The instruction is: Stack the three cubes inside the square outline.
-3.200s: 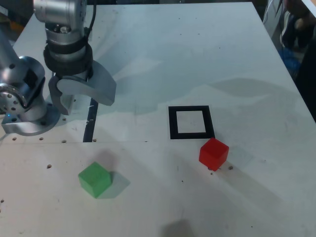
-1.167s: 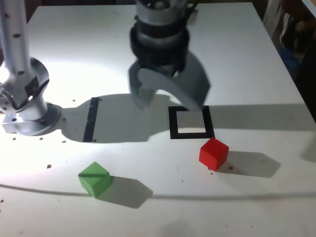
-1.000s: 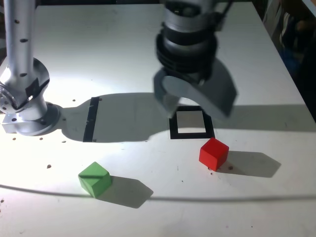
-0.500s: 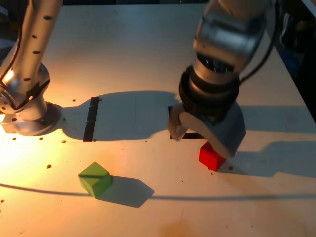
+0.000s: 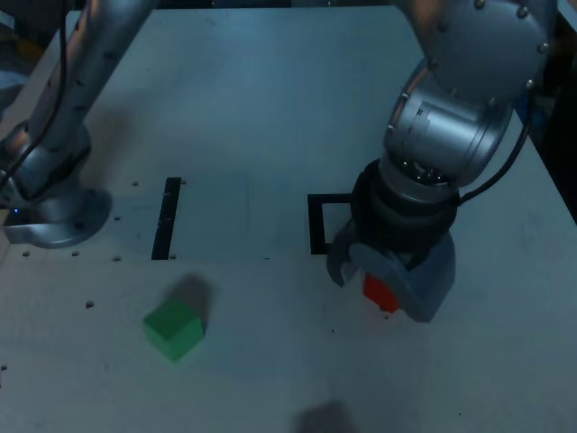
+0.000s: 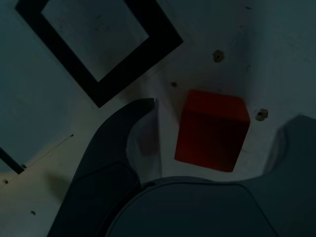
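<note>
Your hand (image 5: 386, 281) stood spread wide over the red cube (image 6: 212, 129), a finger on either side and neither touching it; the cube sat on the table (image 5: 270, 108). The wrist view showed you those gaps and the square outline (image 6: 98, 44) just beside the cube, with nothing in it. Only the exterior view showed the green cube (image 5: 174, 329), well apart toward that view's left; both views showed at least part of the straight tape strip (image 5: 166, 219).

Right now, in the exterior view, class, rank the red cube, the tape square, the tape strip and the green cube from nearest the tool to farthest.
1. Red cube: between the open tool's fingers.
2. Tape square: just behind the tool, partly hidden.
3. Tape strip and green cube: both far toward the view's left, too close to call.
</note>
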